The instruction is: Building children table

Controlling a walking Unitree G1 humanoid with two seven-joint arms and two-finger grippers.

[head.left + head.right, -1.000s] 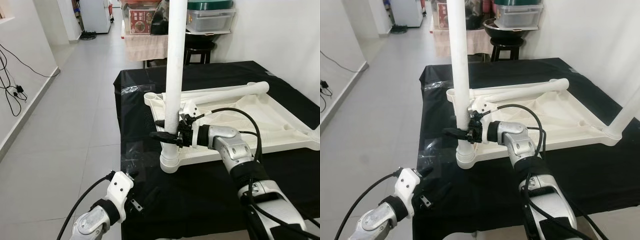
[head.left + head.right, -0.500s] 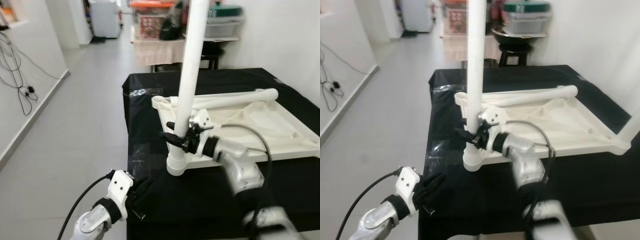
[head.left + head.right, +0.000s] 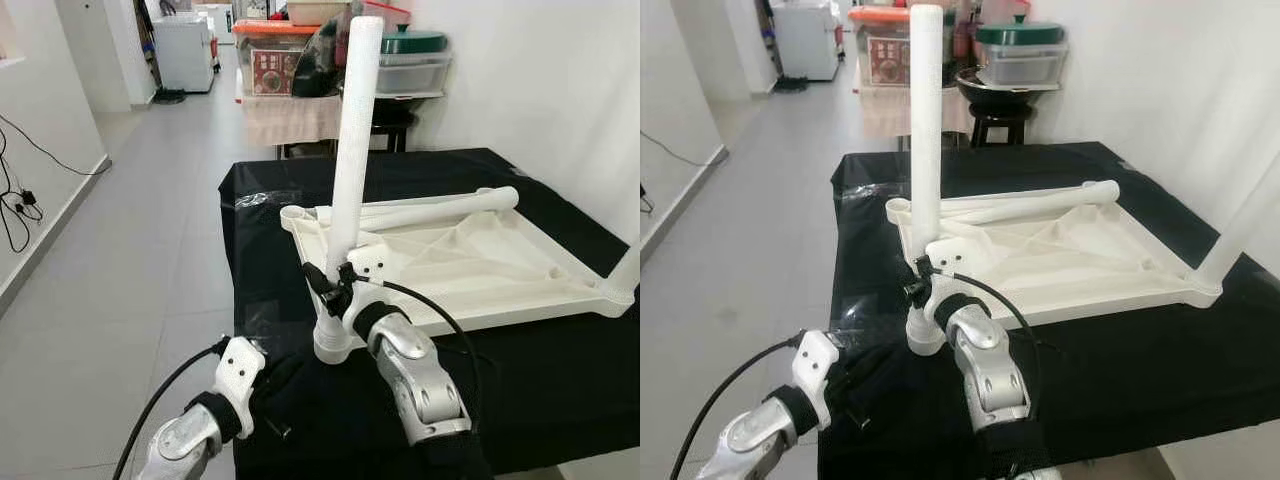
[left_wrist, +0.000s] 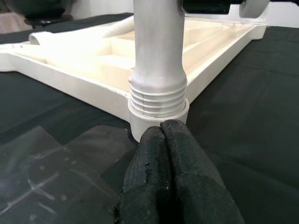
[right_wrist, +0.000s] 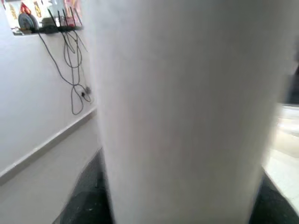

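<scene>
Silver arms, white wrist blocks, black cables, fingers prob. fabric-covered [image 4: 175, 182]

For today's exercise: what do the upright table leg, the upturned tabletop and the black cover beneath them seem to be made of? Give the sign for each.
Upright leg: probably moulded plastic, matte white, with threaded rings at its base. Upturned tabletop: likely the same plastic, cream, with moulded ribs underneath. Black cover: seems a thin matte fabric or sheet, creased, with shiny clear tape patches. The right gripper is clamped on the leg.
</scene>
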